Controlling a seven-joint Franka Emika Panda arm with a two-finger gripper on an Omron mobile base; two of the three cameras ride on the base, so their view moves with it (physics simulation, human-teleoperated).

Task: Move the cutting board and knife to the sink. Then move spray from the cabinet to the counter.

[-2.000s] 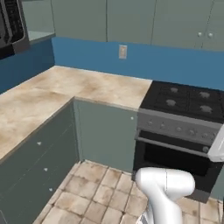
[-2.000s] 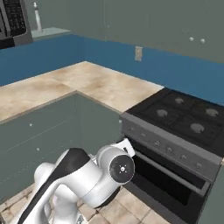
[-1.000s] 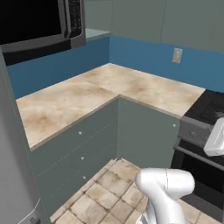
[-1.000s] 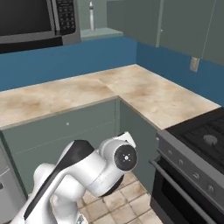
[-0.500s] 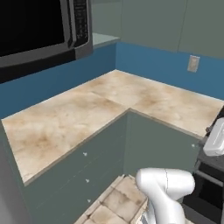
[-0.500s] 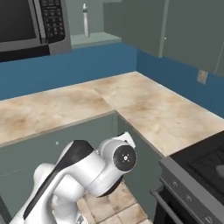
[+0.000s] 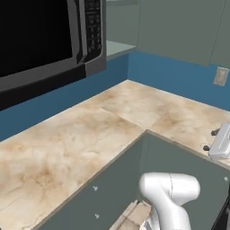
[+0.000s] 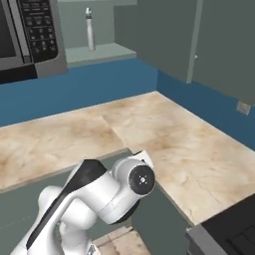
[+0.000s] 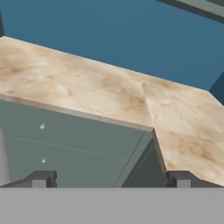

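Observation:
The beige marbled counter (image 7: 112,130) runs in an L around an inner corner, also seen in the right base view (image 8: 149,129) and the hand view (image 9: 100,92). A slim grey bottle that looks like the spray (image 8: 89,30) stands upright on an open cabinet shelf beside the microwave. My gripper (image 9: 112,179) is open, its two dark fingertips (image 9: 43,178) wide apart with nothing between them, facing the cabinet fronts below the counter's corner. My hand (image 7: 220,143) hangs at the right edge of the left base view. The cutting board, knife and sink are out of view.
A black microwave (image 7: 40,40) hangs over the counter's left run. Grey-green upper cabinets (image 8: 219,45) line the blue wall, which carries an outlet (image 7: 220,75). Drawer fronts (image 9: 74,148) stand below the counter. A dark stove corner (image 8: 234,229) shows at the lower right.
The whole picture has shifted, so the camera has moved: the stove slid off to the right and the microwave and shelf came closer. The gripper stayed open.

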